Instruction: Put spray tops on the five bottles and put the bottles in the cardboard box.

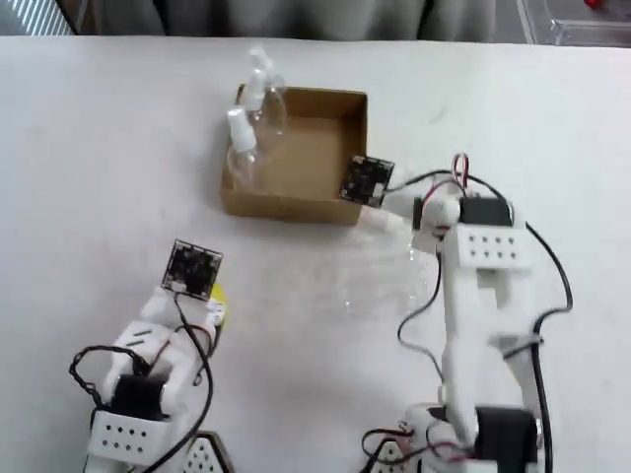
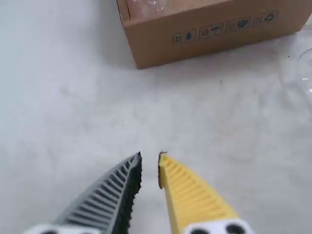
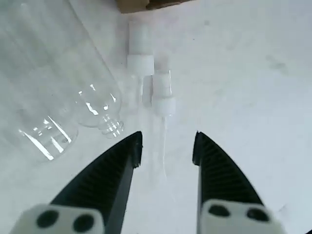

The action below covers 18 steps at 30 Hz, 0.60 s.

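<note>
**Squarely ahead of your right jaws: a spray top lying end-on**

Your right gripper (image 3: 168, 141) hangs low over the table (image 3: 253, 73) with its black jaws spread wide and nothing between them. The near spray top (image 3: 163, 92) lies flat just beyond the tips, almost on the centre line of the gap. Its long axis runs straight out from the jaws, with the white head pointing away and the thin dip tube trailing back into the opening. That is the relation your next move turns on. As you stand, the jaws would close across the tube, so I judge you need to go further forward before you close, to take the collar.

The far spray top (image 3: 139, 53) lies just beside the near one, a little further out and parallel to it, so keep that jaw clear of it. Off to the same side, an open bottle (image 3: 100, 109) rests on its side with its bare neck towards your jaws, and a second bottle (image 3: 34, 87) lies against it.

Further out again is the cardboard box (image 1: 296, 202), with three capped bottles (image 1: 246, 148) standing along its left wall.

Your left gripper (image 2: 150, 158) is the nearer one, well back from the box over bare table. Its grey and yellow jaws are barely parted and empty.
</note>
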Motion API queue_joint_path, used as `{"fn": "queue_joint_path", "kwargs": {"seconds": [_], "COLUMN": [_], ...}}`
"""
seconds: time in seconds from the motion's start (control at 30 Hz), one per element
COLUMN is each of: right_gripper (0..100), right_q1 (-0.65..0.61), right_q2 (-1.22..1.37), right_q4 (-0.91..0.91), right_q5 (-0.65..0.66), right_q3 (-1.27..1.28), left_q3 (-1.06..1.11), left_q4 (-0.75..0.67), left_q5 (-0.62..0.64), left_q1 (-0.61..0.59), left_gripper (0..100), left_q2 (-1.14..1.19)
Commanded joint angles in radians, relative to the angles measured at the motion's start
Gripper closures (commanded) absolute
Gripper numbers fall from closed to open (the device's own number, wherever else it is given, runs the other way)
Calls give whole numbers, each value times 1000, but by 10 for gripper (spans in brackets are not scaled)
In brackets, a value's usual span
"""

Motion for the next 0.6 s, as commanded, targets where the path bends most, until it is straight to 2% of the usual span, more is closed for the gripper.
{"fn": "queue_joint_path", "kwargs": {"seconds": [0.0,0.2,0.57], "right_gripper": [833,835,833], "right_q1": [21,22,33], "right_q2": [127,344,661], "right_q4": [76,196,197], "right_q5": [48,91,91], "right_q3": [-189,-410,-637], "left_q3": [-3,-3,-3], "left_q4": [2,2,2], "left_q5": [-11,-12,-15], "left_q1": [-5,-7,-7], "left_gripper": [924,924,924], "left_q2": [-16,-16,-16]}}
